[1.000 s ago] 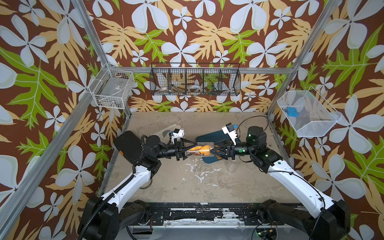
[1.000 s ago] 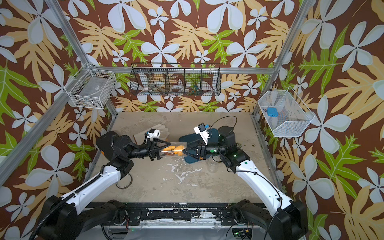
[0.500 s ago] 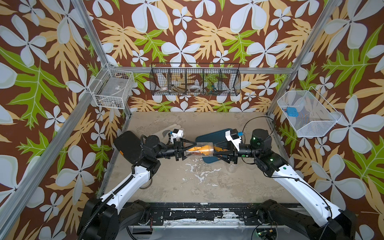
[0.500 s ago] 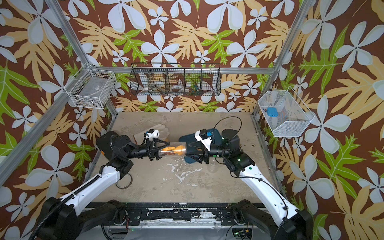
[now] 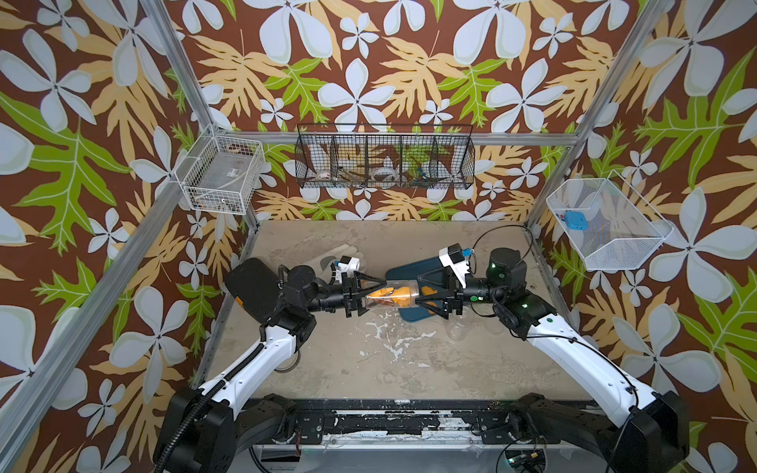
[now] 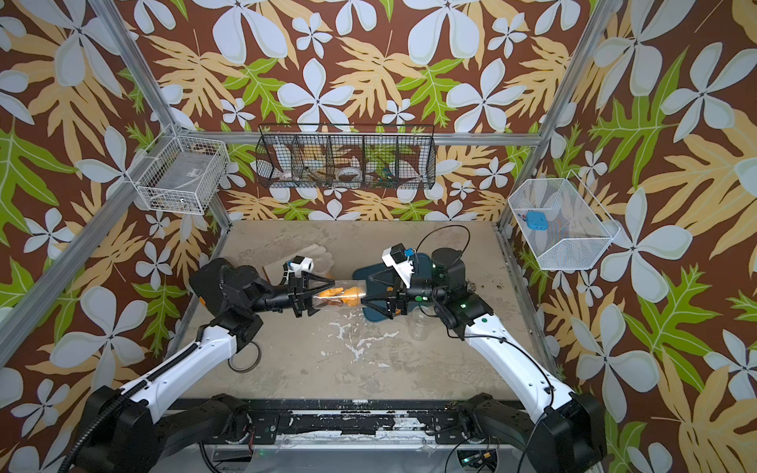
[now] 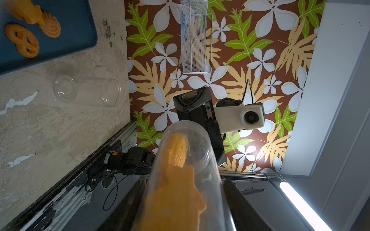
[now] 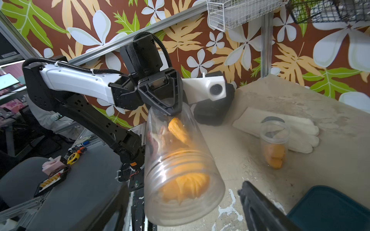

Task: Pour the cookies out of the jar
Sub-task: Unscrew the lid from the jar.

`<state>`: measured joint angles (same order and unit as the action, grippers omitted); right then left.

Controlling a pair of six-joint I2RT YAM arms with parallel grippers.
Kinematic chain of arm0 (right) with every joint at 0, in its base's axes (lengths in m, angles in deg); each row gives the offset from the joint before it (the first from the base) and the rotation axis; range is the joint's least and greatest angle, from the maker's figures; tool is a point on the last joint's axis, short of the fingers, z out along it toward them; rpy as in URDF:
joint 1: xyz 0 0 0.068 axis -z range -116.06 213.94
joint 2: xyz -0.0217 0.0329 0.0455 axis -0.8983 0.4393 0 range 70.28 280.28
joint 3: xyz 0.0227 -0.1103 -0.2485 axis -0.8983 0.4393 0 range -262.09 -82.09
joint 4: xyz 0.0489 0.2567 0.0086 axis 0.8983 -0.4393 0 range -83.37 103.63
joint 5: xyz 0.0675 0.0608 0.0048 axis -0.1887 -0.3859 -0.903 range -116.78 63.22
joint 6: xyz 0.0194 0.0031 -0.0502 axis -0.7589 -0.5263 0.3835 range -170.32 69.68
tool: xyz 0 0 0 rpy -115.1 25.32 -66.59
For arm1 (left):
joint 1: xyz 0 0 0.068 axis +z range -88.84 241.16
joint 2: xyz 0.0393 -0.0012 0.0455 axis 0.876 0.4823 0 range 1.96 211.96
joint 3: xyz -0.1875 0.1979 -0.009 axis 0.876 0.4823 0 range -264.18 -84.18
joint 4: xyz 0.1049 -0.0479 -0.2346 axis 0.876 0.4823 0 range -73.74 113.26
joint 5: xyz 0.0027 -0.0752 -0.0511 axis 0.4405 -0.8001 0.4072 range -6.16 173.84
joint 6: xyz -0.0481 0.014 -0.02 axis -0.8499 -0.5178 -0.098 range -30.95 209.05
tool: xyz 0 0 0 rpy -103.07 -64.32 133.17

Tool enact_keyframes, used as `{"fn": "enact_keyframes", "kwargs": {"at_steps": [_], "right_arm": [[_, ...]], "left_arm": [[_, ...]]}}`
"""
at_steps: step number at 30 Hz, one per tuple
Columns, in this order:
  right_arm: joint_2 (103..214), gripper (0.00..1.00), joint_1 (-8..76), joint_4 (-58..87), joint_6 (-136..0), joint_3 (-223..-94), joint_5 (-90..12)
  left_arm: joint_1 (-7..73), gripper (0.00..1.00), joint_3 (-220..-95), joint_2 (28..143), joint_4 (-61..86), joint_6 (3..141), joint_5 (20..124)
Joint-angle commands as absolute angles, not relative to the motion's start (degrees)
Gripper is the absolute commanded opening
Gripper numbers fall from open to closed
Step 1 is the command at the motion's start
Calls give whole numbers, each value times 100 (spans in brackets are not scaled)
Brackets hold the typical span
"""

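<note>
At the far left of the table (image 5: 409, 368) lies a white glove (image 8: 296, 128). A smaller jar (image 8: 274, 144) with orange biscuits in it stands at the glove's near edge; whether it rests on the glove I cannot tell. Right of that, the left gripper (image 5: 375, 294) is clamped on the closed end of a clear jar (image 5: 411, 295), holding it level above the table with its mouth pointing right. The cookies (image 5: 399, 298), orange and brown, lie heaped inside along its length. The right gripper (image 5: 418, 293) faces the mouth, its jaws spread wide to either side of the rim, and both fingers seen in the right wrist view are clear of the plastic. Beneath that gripper sits a dark blue tray (image 5: 411, 271) carrying a pretzel biscuit (image 7: 23, 41) and a swirl biscuit (image 7: 50, 26). Just near and right of the tray, an empty jar (image 7: 88, 92) stands upright.
</note>
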<state>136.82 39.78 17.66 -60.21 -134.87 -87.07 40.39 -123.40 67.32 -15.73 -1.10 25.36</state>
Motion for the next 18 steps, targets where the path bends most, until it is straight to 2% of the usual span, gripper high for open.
{"fn": "enact_keyframes", "kwargs": {"at_steps": [1,10,18], "right_arm": [[13830,88,3936,2200,-6501,-13477,-9132],[14073,79,3890,2288,-6552,-13616,-9312],[14049,58,3865,2103,-6194,-13641,-9247]], "left_arm": [[4046,47,-12408,6743,-1863,-164,2504],[4051,47,-12443,6796,-1899,-162,2511],[4051,47,-12461,6840,-1881,-175,2522]]}}
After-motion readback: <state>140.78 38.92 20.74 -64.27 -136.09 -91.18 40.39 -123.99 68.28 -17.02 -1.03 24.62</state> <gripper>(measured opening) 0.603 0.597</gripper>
